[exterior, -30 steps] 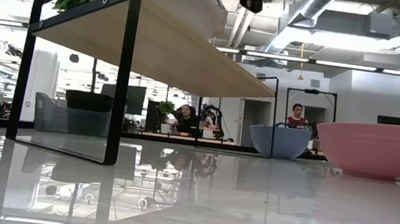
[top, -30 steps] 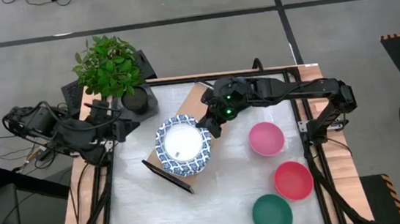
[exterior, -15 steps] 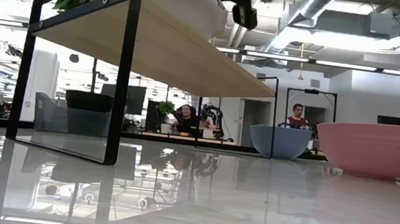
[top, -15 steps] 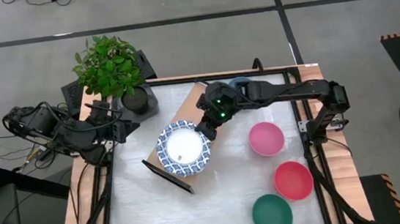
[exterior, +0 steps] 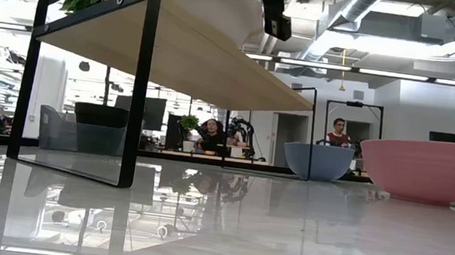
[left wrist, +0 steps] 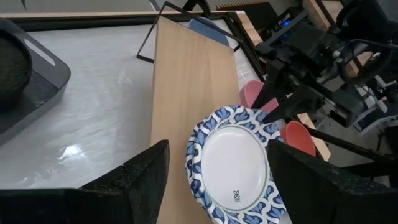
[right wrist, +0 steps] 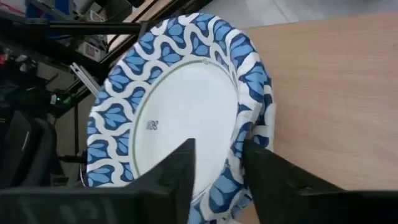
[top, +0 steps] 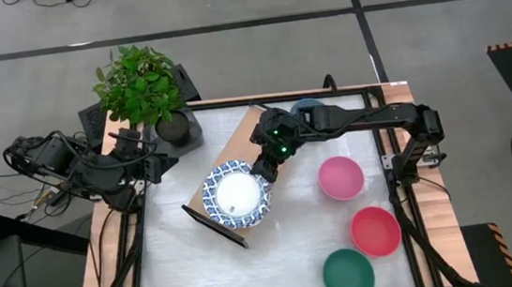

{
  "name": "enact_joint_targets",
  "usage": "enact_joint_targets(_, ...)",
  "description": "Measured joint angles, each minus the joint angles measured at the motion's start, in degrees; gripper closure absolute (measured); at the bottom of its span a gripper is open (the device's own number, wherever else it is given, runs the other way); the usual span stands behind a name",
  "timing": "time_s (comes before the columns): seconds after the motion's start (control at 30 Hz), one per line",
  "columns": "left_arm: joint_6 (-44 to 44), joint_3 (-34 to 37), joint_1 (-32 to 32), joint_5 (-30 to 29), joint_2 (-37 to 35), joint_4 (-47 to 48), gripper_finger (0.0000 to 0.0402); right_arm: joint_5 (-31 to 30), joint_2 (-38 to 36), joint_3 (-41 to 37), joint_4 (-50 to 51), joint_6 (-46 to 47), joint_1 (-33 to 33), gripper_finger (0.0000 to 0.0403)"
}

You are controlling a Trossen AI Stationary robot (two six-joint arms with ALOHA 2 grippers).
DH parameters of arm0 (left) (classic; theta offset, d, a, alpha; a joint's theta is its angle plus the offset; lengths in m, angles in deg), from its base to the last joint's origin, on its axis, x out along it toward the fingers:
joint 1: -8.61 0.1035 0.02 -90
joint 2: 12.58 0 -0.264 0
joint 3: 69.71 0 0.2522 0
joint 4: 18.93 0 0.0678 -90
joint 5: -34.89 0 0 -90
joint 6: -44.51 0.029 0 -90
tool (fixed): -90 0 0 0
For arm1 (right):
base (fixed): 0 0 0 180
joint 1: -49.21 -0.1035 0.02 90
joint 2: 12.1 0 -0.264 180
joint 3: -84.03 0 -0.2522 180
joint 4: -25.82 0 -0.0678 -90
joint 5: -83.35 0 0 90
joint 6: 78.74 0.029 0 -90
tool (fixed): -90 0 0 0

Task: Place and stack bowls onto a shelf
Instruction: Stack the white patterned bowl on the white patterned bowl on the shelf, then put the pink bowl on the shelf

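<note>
Right arm is over the shelf, and its right pincer (top: 261,171) sits at the rim of the white dish with the blue patterned rim (top: 236,194), on the edge that faces the far end of the shelf; in the right wrist view the two dark fingers (right wrist: 177,168) straddle that rim with a widening gap, opening to let go of it. The dish lies flat on the low light-wood shelf with black metal frame ends (top: 242,137), at the end nearer the tabletop's front, so the bare board runs away along the shelf's long axis, slanting toward the slate blue bowl (top: 306,107) beyond its far end. The right arm is plainly the nearer one; the left pincer (left wrist: 214,171) waits back at the left side of the tabletop, spread wide with nothing in it, looking at the dish from a distance. Well apart on the pale glossy tabletop (top: 183,264) sit the pink bowl (top: 340,177), red bowl (top: 375,230) and teal green bowl (top: 348,273), not yet shelved. A potted green plant (top: 138,84) stands at the far left corner.
</note>
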Motion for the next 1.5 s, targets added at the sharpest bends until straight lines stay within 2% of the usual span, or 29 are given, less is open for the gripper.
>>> enact_joint_targets(0.1,0.00,0.00,0.00,-0.04,-0.02,0.00,0.0148,0.01,0.02,0.00,0.41,0.01,0.00,0.0211)
enact_joint_targets(0.2,0.00,0.00,0.00,-0.03,-0.02,0.00,0.0148,0.02,-0.63,-0.02,1.54,0.02,0.30,0.0194)
enact_joint_targets(0.43,-0.03,0.00,0.00,-0.04,0.01,1.13,0.0148,-0.36,-4.68,0.15,8.38,-0.36,1.67,0.0200)
enact_joint_targets(0.5,-0.02,0.00,0.00,0.04,0.09,1.84,0.0148,-1.26,-6.64,-0.04,13.16,-1.37,1.90,0.0205)
enact_joint_targets(0.6,0.00,0.00,-0.01,0.14,0.36,2.91,0.0148,-7.09,-9.30,0.07,19.51,-2.14,1.48,0.0211)
enact_joint_targets(0.8,-0.06,0.11,0.00,0.74,1.77,5.67,0.0148,-23.36,-12.09,-0.31,41.10,-0.83,-0.38,0.0215)
enact_joint_targets(0.9,0.02,0.15,0.00,1.33,2.81,6.06,0.0148,-26.11,-13.00,-3.83,46.40,2.66,-2.47,0.0214)
enact_joint_targets(1.03,0.96,0.15,-0.03,3.55,4.02,5.55,0.0148,-25.94,-14.97,-11.47,45.79,6.94,-6.66,0.0211)
enact_joint_targets(1.13,2.52,0.17,-0.41,5.77,4.73,5.29,0.0148,-24.08,-17.04,-18.09,41.87,10.28,-10.64,0.0212)
enact_joint_targets(1.2,3.98,0.17,-1.76,5.27,4.77,4.99,0.0148,-22.72,-18.51,-22.29,38.14,13.09,-13.32,0.0212)
enact_joint_targets(1.3,7.76,0.17,-5.26,0.79,4.45,3.06,0.0148,-22.33,-21.18,-27.69,31.39,18.00,-17.33,0.0211)
enact_joint_targets(1.5,16.93,0.17,-15.75,-16.12,3.87,-1.57,0.0148,-24.18,-22.38,-33.96,23.71,23.26,-22.90,0.0212)
